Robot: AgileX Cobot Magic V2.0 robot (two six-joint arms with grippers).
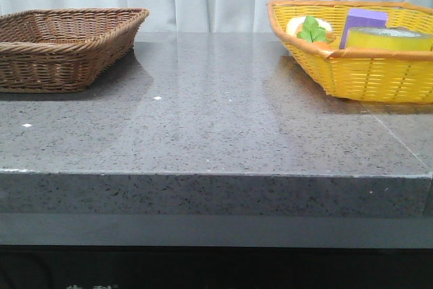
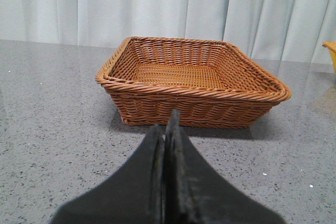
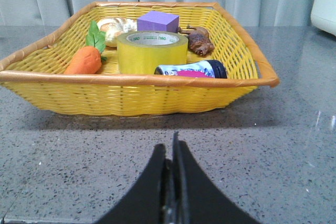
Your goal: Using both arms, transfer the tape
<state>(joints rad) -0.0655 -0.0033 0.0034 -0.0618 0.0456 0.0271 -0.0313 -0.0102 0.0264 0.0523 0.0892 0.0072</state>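
Note:
The tape (image 3: 151,51) is a wide yellowish roll lying flat in the middle of the yellow basket (image 3: 136,96); it also shows in the front view (image 1: 388,38) at the back right. My right gripper (image 3: 171,146) is shut and empty, low over the table a short way in front of that basket. My left gripper (image 2: 167,121) is shut and empty, in front of the brown wicker basket (image 2: 194,109). Neither arm shows in the front view.
The yellow basket (image 1: 379,72) also holds a purple block (image 3: 157,21), a toy carrot (image 3: 84,60), a lying bottle (image 3: 191,70), bread and a brown item. The brown basket (image 1: 61,52) at the back left has nothing in it. The grey stone table (image 1: 216,126) ends at a front edge.

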